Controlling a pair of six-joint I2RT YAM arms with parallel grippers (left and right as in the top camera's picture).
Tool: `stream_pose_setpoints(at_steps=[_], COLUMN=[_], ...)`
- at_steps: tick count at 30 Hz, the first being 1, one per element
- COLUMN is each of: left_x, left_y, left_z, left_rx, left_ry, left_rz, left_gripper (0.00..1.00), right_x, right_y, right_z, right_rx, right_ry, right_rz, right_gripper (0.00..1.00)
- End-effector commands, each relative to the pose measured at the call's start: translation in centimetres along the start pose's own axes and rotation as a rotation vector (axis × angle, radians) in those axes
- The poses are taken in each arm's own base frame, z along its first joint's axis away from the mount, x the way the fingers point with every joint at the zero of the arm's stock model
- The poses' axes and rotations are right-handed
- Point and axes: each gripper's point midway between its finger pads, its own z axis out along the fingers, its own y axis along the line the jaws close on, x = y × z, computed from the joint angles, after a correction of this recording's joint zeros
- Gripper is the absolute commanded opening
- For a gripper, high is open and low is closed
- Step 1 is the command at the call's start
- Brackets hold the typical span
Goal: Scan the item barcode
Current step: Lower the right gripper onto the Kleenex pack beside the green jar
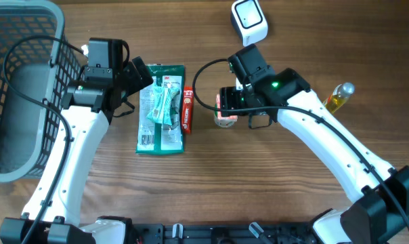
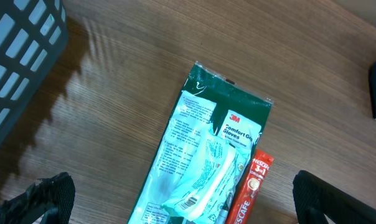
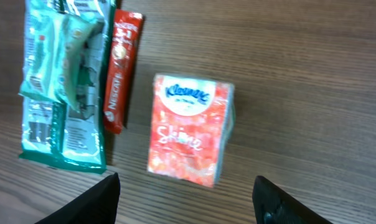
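The brown tabletop (image 1: 225, 193) holds everything. The biggest thing on it is a grey basket (image 1: 55, 20) at the left edge. I see nothing in it, so I think it waits for things that are done.

The left arm's jaws (image 1: 137, 88) hang over the top end of the green 3M gloves pack (image 1: 160, 108), which lies flat near the middle of the tabletop. The jaws are spread wide and hold nothing. A small barcode shows on that pack.

The white scanner (image 1: 249, 20) stands at the far edge, face up, likely so that a thing can be held to it.

The red Kleenex tissue pack (image 3: 189, 130) lies flat in the middle, just right of the other packs. The right arm's jaws (image 3: 191, 199) hang over it, spread wider than the pack and not touching it. I think this pack is the one to scan, and the jaws are lined up to pick it up. Its barcode is not in view.

A yellow bottle (image 1: 338, 98) lies toward the right edge.

A thin red Nescafé stick (image 1: 187, 112) lies right beside the gloves pack.
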Motion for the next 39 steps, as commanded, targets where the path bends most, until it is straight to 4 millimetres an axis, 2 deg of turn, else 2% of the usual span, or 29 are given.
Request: stream_pose_setpoints(at_steps=[1, 3, 5, 10, 11, 14, 17, 28, 33, 34, 37, 39], left_x=[-0.6, -0.6, -0.6, -0.6, -0.6, -0.6, -0.6, -0.6, -0.6, -0.6, -0.6, -0.6], left_y=[0.0, 0.0, 0.0, 0.0, 0.0, 0.0, 0.0, 0.0, 0.0, 0.0, 0.0, 0.0], left_z=[-0.4, -0.4, -0.4, -0.4, -0.4, -0.4, -0.4, -0.4, -0.4, -0.4, -0.4, -0.4], left_rx=[0.001, 0.001, 0.001, 0.0, 0.001, 0.001, 0.001, 0.001, 0.001, 0.001, 0.001, 0.001], left_ry=[-0.017, -0.018, -0.018, -0.017, -0.017, -0.017, -0.017, -0.018, -0.017, -0.017, -0.018, -0.018], left_rz=[-0.004, -0.004, -0.004, -0.004, -0.003, -0.004, -0.003, -0.004, -0.004, -0.004, -0.004, -0.004], left_gripper=[1.0, 1.0, 1.0, 1.0, 1.0, 1.0, 1.0, 1.0, 1.0, 1.0, 1.0, 1.0], right_x=[-0.1, -0.4, -0.6, -0.4, -0.3, 0.1, 0.5, 2.0, 1.8, 1.8, 1.7, 1.5], right_y=[-0.4, -0.7, -1.1, -1.5, -1.3, 0.1, 0.2, -0.3, -0.3, -0.3, -0.4, -0.3], right_z=[0.4, 0.2, 0.2, 1.6, 2.0, 3.3, 4.2, 5.6, 5.6, 5.6, 5.6, 5.6], right_rx=[-0.058, -0.116, -0.134, -0.123, -0.134, -0.22, -0.228, -0.225, -0.223, -0.223, -0.221, -0.225], right_ry=[0.029, 0.042, 0.046, 0.083, 0.093, 0.143, 0.173, 0.208, 0.203, 0.203, 0.198, 0.189], right_rz=[-0.032, 0.0, 0.021, 0.036, 0.037, 0.04, 0.048, 0.057, 0.057, 0.056, 0.055, 0.053], right_gripper=[0.66, 0.56, 0.51, 0.49, 0.45, 0.44, 0.43, 0.38, 0.17, 0.16, 0.23, 0.25])
